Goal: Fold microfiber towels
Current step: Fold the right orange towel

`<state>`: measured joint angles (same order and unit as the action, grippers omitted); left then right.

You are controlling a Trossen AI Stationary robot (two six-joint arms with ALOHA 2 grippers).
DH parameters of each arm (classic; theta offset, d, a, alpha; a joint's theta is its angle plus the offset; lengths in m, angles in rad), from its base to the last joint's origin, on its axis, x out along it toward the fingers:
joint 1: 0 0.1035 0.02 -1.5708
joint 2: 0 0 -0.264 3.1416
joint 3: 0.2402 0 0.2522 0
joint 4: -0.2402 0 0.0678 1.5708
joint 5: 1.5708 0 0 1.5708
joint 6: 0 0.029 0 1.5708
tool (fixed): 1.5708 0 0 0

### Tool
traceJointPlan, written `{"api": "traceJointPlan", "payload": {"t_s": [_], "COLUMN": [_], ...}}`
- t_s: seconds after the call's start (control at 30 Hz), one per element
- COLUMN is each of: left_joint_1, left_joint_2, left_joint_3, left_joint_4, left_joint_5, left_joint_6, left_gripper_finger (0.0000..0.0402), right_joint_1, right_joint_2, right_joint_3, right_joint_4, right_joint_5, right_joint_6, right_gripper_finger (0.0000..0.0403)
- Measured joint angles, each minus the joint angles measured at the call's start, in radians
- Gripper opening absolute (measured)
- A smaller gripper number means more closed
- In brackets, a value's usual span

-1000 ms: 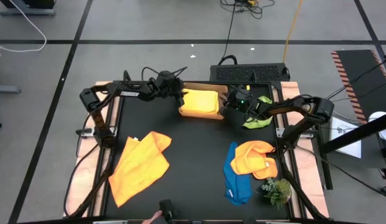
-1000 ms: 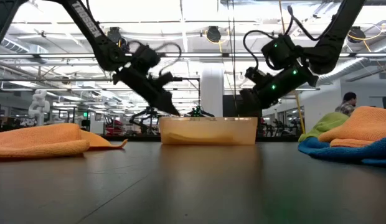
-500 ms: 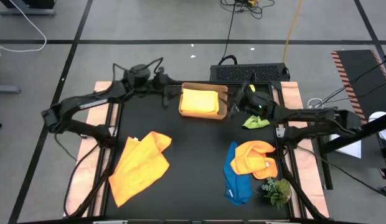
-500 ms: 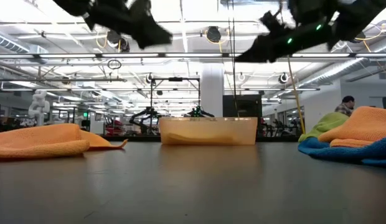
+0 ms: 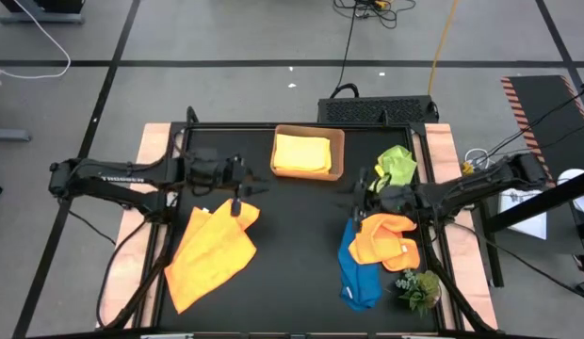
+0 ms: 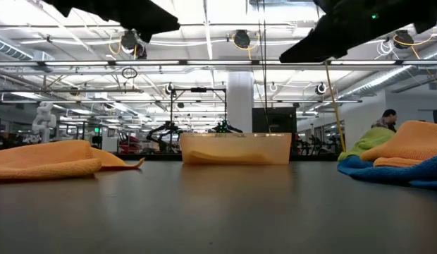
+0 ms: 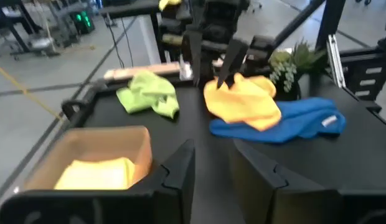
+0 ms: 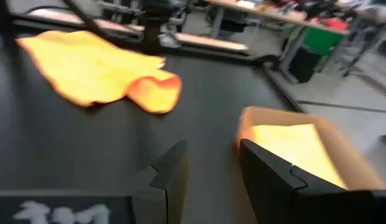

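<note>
Now L gripper (image 5: 243, 188) hovers above big orange towel (image 5: 212, 252), R gripper (image 5: 356, 191) above smaller orange towel (image 5: 386, 240); both w/ jaws apart, empty.

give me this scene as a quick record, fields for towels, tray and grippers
tray: tan, at the table's far edge, holds the folded yellow towel
left orange towel: spread loose
lime green towel: crumpled, right of tray
right orange towel: bunched on the blue towel
left gripper: open, empty, above left orange towel's corner
right gripper: open, empty, above the right pile
</note>
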<state>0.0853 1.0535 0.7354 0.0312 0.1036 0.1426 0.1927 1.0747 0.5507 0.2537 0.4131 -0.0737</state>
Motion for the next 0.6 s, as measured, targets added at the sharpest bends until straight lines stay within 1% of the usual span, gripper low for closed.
{"api": "traceJointPlan", "payload": {"t_s": [0.07, 0.2, 0.33, 0.43, 0.53, 0.6], "left_joint_1": [-0.042, -0.120, -0.207, -0.264, -0.308, -0.327], "left_joint_2": [0.000, 0.000, 0.000, 0.000, 0.000, 0.000], "left_joint_3": [-0.029, -0.086, -0.161, -0.231, -0.308, -0.352], "left_joint_4": [0.022, 0.059, 0.145, 0.256, 0.374, 0.449], "left_joint_5": [-0.036, -0.073, -0.121, -0.155, -0.162, -0.163], "left_joint_6": [-0.026, -0.093, -0.102, -0.104, -0.105, -0.108], "left_gripper_finger": [0.0092, 0.0090, 0.0090, 0.0090, 0.0090, 0.0090], "right_joint_1": [0.056, 0.142, 0.188, 0.204, 0.221, 0.226], "right_joint_2": [0.024, 0.070, 0.106, 0.131, 0.148, 0.152], "right_joint_3": [0.000, 0.037, 0.121, 0.191, 0.247, 0.271], "right_joint_4": [-0.010, -0.060, -0.231, -0.369, -0.517, -0.621], "right_joint_5": [0.034, 0.035, 0.035, 0.035, 0.026, 0.001], "right_joint_6": [0.048, 0.132, 0.219, 0.294, 0.372, 0.440], "right_gripper_finger": [0.0134, 0.0134, 0.0134, 0.0134, 0.0134, 0.0134]}}
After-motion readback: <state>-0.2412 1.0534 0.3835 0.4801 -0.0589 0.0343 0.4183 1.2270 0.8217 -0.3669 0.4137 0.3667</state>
